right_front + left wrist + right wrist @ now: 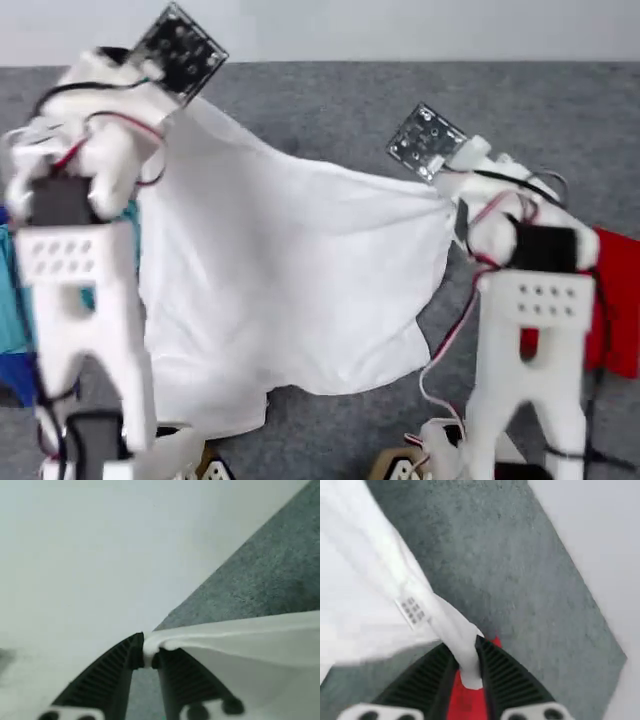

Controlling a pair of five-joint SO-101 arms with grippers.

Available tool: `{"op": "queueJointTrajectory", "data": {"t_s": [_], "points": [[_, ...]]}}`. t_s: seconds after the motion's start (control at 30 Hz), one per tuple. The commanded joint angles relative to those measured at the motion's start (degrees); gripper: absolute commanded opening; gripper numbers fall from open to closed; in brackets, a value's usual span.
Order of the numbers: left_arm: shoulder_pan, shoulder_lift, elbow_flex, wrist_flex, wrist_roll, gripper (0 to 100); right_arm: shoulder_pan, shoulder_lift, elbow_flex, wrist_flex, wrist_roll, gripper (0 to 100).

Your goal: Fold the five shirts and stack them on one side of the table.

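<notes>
Pinching hard, the left gripper (146, 652) holds the white shirt (240, 645) by a thin bit of its edge. The right gripper (468, 655) is squeezed shut on a bunched-up corner, close to a small tag (412, 609). The shirt hangs between them like a sheet, and its low part lies on the grey table (340, 110).

The left hold looks very small. If the arms pull apart too hard, the cloth could slip out, and the shirt would drop in a messy heap. The loose low part could also drag and wrinkle, so the fold might come out crooked. It could brush the red shirt (615, 300) too, which lies just beside the right arm.

Both arms are lifted up over the table. The left arm reaches higher and farther back, near the wall. The right arm is lower and bends in toward the middle.
</notes>
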Motion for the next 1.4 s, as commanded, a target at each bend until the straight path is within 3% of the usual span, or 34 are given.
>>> {"op": "queueJointTrajectory", "data": {"t_s": [0.0,0.17,0.3,0.6,0.7,0.8,1.37], "points": [[-0.09,5.27,3.38,-14.51,-0.18,1,-0.13,5.05,0.18,-13.14,0.62,1.1],[-0.18,15.03,3.38,-24.79,-0.18,1,-0.13,13.49,-2.29,-27.91,1.14,1.1],[-1.05,21.8,3.38,-32.62,-0.18,1,-0.4,22.11,-10.02,-33.36,4.04,1.1],[-1.76,30.86,2.59,-42.64,-0.18,1,-0.4,44.79,-30.86,-35.12,8.26,1.1],[-1.85,32.62,-0.57,-42.11,-0.18,1,-0.75,50.07,-35.69,-34.68,8.53,1.1],[-1.76,31.91,-3.74,-34.64,-0.18,1,-1.27,51.56,-37.8,-30.81,8.53,1.1],[4.48,12.84,-8.31,28.04,-1.14,1,-1.36,42.59,-40.0,15.08,11.08,1.1]]}}
